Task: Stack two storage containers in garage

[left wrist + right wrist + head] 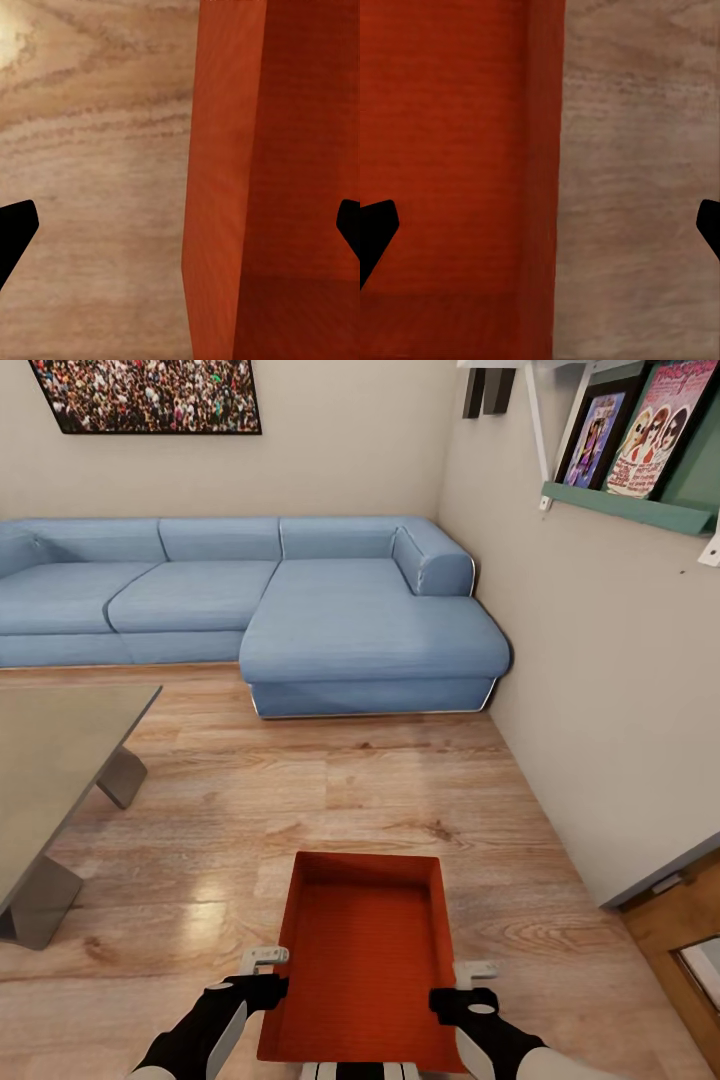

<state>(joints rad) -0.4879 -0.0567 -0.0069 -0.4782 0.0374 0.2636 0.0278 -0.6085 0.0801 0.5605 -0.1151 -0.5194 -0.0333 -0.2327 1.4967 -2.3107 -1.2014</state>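
The living room's wood-plank floor (pixel 330 790) is stretching across the head view, light and grained, and it is also showing under both wrist cameras (pixel 90 187) (pixel 637 187). A blue sectional sofa (pixel 300 610) is sitting along the far wall, its chaise end reaching toward the robot and nearly meeting the cream wall (pixel 600 690) on the right. A glass coffee table (pixel 50 770) is standing at the left edge on grey angled legs, well apart from the sofa. A framed crowd picture (pixel 150 395) is hanging above the sofa, and a green shelf (pixel 630 508) on the right wall is carrying colourful posters (pixel 655 425). A wood-panelled door (pixel 680 950) is showing at the lower right.

One orange-red storage container (pixel 365 960) is sitting low in the middle of the view, close in front of the robot, over the planks, open side up. The left gripper (pixel 262 972) is straddling the container's left wall: in its wrist view the dark fingertips (pixel 16 225) are standing wide apart with the wall (pixel 225 187) between them, not pressing it, so it is released. The right gripper (pixel 472 982) is straddling the right wall (pixel 544 187) likewise, one fingertip (pixel 376 229) inside the bin, also spread and released.
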